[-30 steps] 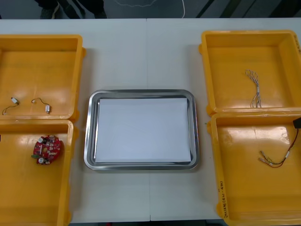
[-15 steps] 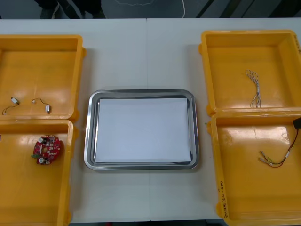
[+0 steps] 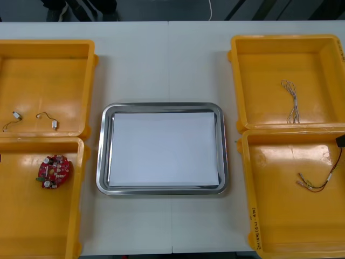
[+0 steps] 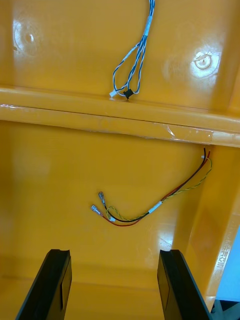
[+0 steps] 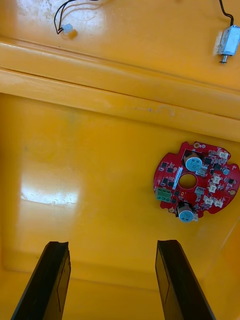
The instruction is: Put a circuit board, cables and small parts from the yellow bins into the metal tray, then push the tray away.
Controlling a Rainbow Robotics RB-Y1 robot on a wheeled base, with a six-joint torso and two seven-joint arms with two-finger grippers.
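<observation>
**Left end effector (image 5: 111, 245) and right end effector (image 4: 114, 252), both spread and empty: risks of the first picks**

Over the near left bin (image 5: 100, 150), the left end effector hangs with the circuit board (image 5: 196, 181) lying flat ahead of one finger, not centred between the two. A straight descent would likely set that finger on the components or jam it against the nearby bin wall. The right end effector hangs over the red and yellow cable (image 4: 150, 210), thin and flat on its bin floor, so closing fingers may slip over it. The metal tray (image 3: 161, 190) sits unfilled on the tabletop (image 3: 161, 59) between the bins.

The blue and white cable (image 4: 148, 25) and one small metal part (image 5: 229, 41) are cut off by wrist-view edges.
</observation>
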